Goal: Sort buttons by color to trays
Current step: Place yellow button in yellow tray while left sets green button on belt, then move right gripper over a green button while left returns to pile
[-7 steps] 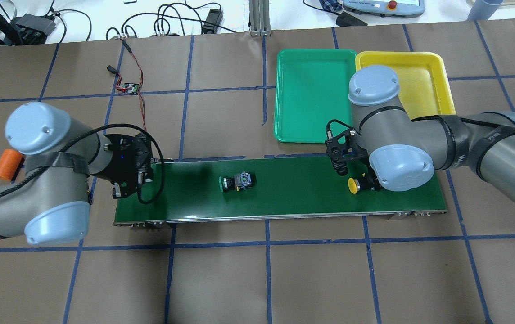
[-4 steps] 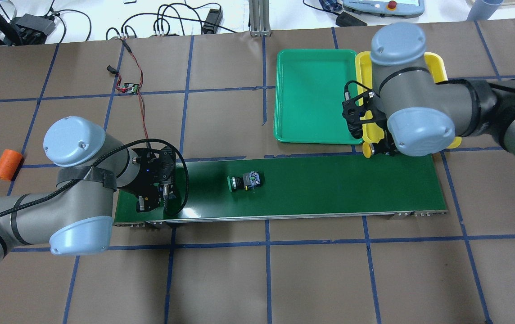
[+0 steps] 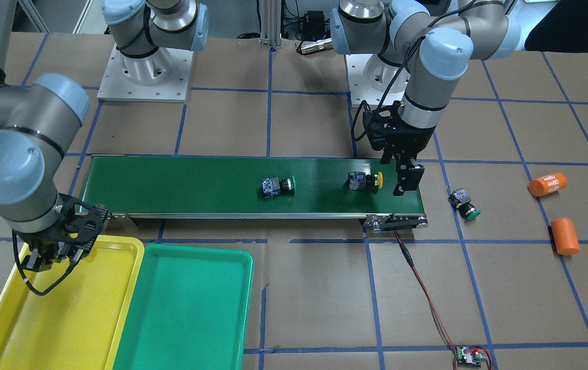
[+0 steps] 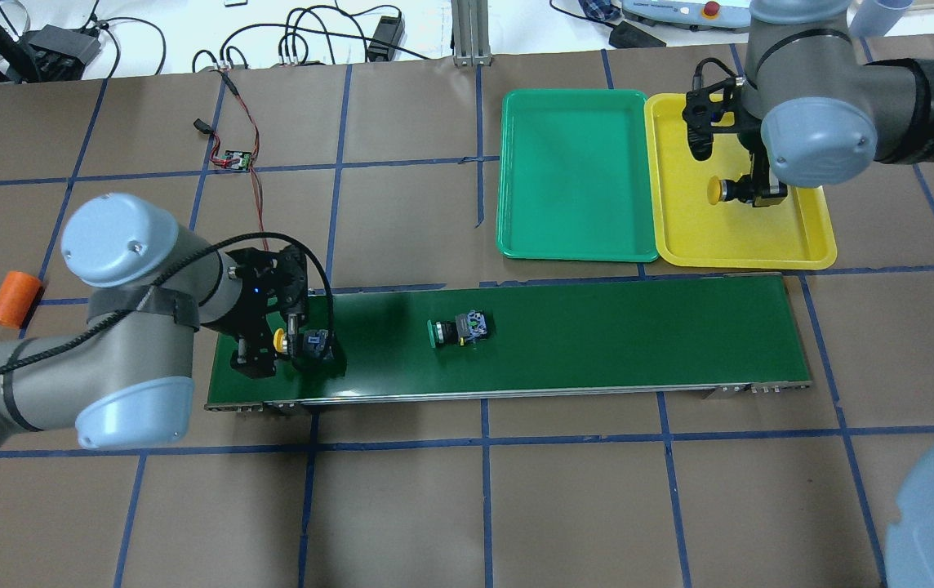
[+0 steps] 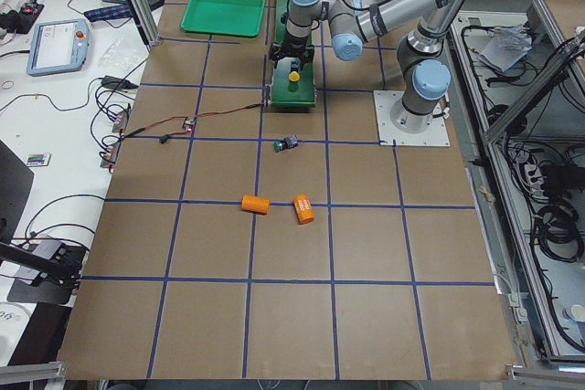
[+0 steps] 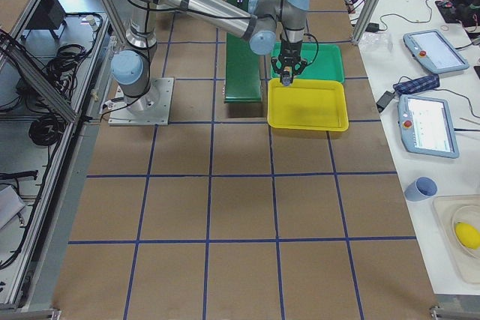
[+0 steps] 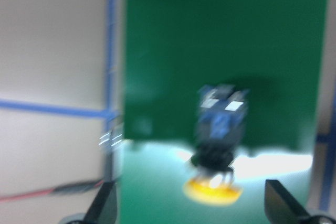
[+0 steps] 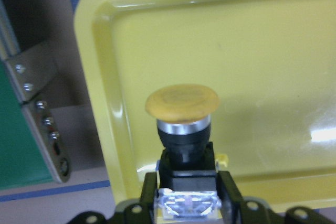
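Note:
My right gripper (image 4: 751, 193) is shut on a yellow-capped button (image 4: 715, 190) and holds it above the yellow tray (image 4: 744, 241); the right wrist view shows the cap (image 8: 182, 100) over the tray floor. My left gripper (image 4: 275, 347) is open over the belt's left end, above a second yellow button (image 4: 308, 340) that lies on the belt; this button also shows in the left wrist view (image 7: 218, 129), between the spread fingers. A green button (image 4: 455, 331) lies mid-belt. Another green button (image 3: 463, 202) lies on the table off the belt's end. The green tray (image 4: 573, 175) holds nothing.
The long dark-green conveyor belt (image 4: 614, 335) runs across the table in front of the trays. Two orange cylinders (image 3: 547, 184) (image 3: 565, 236) lie on the table beyond the left arm. A small circuit board (image 4: 236, 159) with red wires lies behind the belt.
My right gripper carried the yellow button from the belt's right end to above the yellow tray. A second yellow button now shows under my left gripper. The green button drifted right along the belt.

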Available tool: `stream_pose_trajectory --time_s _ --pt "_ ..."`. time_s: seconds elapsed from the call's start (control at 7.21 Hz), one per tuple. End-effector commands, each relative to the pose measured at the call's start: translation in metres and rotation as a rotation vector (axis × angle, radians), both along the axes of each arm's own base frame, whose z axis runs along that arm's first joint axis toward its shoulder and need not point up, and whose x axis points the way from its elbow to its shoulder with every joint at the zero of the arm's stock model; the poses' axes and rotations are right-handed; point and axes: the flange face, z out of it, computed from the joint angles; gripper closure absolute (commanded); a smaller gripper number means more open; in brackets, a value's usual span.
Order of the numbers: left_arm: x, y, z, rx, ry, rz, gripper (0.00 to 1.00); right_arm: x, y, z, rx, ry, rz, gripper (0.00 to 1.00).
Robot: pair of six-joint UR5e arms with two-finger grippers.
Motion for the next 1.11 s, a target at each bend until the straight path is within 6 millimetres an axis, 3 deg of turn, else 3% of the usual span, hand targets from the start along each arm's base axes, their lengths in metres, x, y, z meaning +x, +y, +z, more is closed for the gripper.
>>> stream_pose_trajectory --time_s 0.0,0.14,0.28,0.55,0.69,0.97 --pt "0.064 -0.019 0.041 0.057 0.008 0.19 0.0 -0.024 -0.019 -0.041 -0.004 0.005 -0.036 0.31" --pt "0.107 -0.024 0.028 0.081 0.019 0.317 0.0 -0.025 -0.016 -0.043 0.011 0.0 -0.037 0.0" --pt "0.138 -0.027 0.015 0.102 0.053 0.523 0.0 -0.021 -0.012 -0.029 0.001 -0.001 -0.031 0.0" --pt "0.149 -0.029 -0.009 0.149 0.083 0.87 0.0 0.01 0.008 0.026 -0.029 -0.101 0.01 0.0" --pt "0.154 -0.029 -0.026 0.18 0.096 1.088 0.0 0.021 0.027 0.05 0.014 -0.168 0.017 0.0" --pt "0.184 -0.029 -0.06 0.231 0.019 1.422 0.0 0.045 0.081 0.092 0.017 -0.188 0.041 0.0"
